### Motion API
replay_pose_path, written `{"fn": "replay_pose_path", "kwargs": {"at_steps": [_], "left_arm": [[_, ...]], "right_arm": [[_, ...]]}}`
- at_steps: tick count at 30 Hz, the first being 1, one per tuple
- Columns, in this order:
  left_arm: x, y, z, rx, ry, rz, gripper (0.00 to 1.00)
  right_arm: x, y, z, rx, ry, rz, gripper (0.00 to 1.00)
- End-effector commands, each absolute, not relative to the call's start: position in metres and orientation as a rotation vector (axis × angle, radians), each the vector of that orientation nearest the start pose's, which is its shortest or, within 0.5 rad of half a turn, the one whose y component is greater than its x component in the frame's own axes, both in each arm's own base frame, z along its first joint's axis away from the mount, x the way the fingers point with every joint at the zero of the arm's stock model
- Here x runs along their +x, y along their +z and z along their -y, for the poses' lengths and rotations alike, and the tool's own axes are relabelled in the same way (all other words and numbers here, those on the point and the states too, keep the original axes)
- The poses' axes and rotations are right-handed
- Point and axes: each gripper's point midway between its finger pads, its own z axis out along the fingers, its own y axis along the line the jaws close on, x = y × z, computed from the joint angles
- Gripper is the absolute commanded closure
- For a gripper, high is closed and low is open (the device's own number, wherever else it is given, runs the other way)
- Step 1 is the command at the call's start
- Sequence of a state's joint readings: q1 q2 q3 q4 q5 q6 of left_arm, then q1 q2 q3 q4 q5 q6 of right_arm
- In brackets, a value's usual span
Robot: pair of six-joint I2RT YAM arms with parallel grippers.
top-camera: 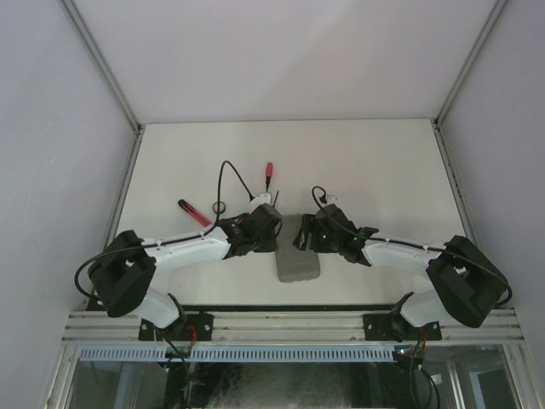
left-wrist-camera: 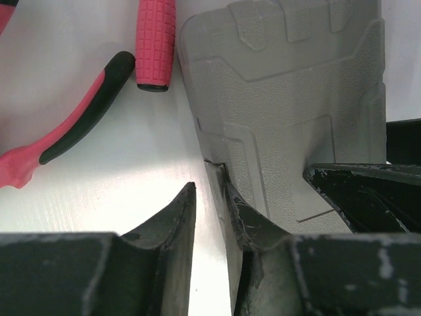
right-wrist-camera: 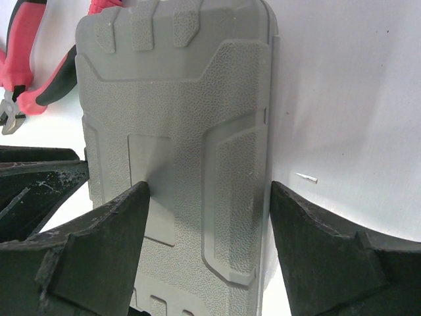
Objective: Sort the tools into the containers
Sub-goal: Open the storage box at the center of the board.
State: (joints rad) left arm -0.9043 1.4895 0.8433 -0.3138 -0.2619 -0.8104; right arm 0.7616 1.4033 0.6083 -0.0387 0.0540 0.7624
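Note:
The containers show as one grey slab [top-camera: 298, 258] lying flat between both grippers. My left gripper [left-wrist-camera: 207, 185] straddles its left edge [left-wrist-camera: 217, 172]: one finger rests over the textured top, the other hangs above the table with a thin strip of table showing between it and the edge. On the other side, my right gripper [right-wrist-camera: 209, 185] is open wide, one finger over the slab [right-wrist-camera: 177, 125] and one beside its right edge. Red-and-black pliers [left-wrist-camera: 72, 125] and a red screwdriver handle [left-wrist-camera: 156, 43] lie left of the slab.
Farther back on the table lie a red-handled screwdriver [top-camera: 268, 173], another red tool [top-camera: 194, 211] and a small dark ring [top-camera: 219, 207]. A tiny metal bit [right-wrist-camera: 306, 177] sits on the table right of the slab. White walls enclose the table.

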Motion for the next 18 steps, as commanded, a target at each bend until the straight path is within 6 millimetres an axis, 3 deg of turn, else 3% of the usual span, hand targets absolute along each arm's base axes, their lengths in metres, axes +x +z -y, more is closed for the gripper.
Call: {"fn": "replay_pose_path", "kwargs": {"at_steps": [1,7,18], "left_arm": [[0.225,0.04,0.243,0.033,-0.192,-2.573,0.75],[0.222,0.034,0.229,0.052,-0.107,-2.585,0.84],[0.213,0.023,0.199,0.057,0.026,-2.59,0.87]], "right_arm": [[0.2,-0.012,-0.202,0.031,0.368,-2.686,0.31],[0.198,-0.021,-0.19,0.114,0.315,-2.727,0.35],[0.198,-0.028,-0.181,0.165,0.269,-2.749,0.37]]}}
